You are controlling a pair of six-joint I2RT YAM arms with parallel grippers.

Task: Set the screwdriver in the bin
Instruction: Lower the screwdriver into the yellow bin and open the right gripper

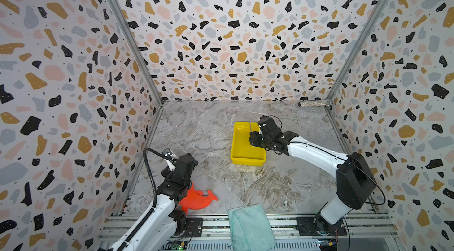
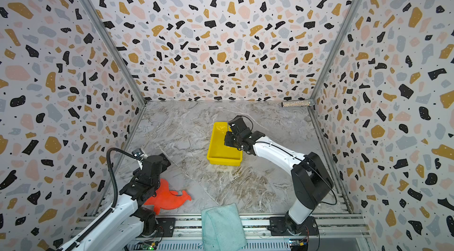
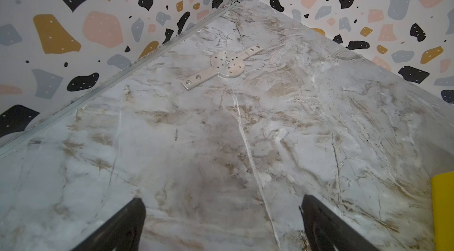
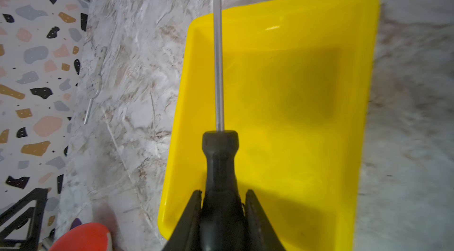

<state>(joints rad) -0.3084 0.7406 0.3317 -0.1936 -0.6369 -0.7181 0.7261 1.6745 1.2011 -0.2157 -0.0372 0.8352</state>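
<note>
The screwdriver [image 4: 221, 159] has a black handle and a thin silver shaft [image 4: 218, 65]. My right gripper [image 4: 222, 192] is shut on the handle and holds it above the bin [image 4: 307, 90], a bright yellow shallow tray. The shaft runs over the bin's inside and past its far end. In both top views the right gripper [image 1: 255, 139] [image 2: 232, 140] hovers over the right side of the bin [image 1: 242, 146] [image 2: 218, 146], with the shaft [image 1: 250, 128] showing as a thin line. My left gripper [image 3: 222, 203] is open over bare marble near the left wall, with nothing between its fingers.
A flat orange shape [image 1: 196, 199] lies by the left arm's base. A teal folded cloth [image 1: 250, 227] hangs over the front rail. A speckled silver cylinder [image 1: 314, 103] rests in the back right corner. A flat metal plate [image 3: 222, 65] lies near the left wall. Patterned walls enclose three sides.
</note>
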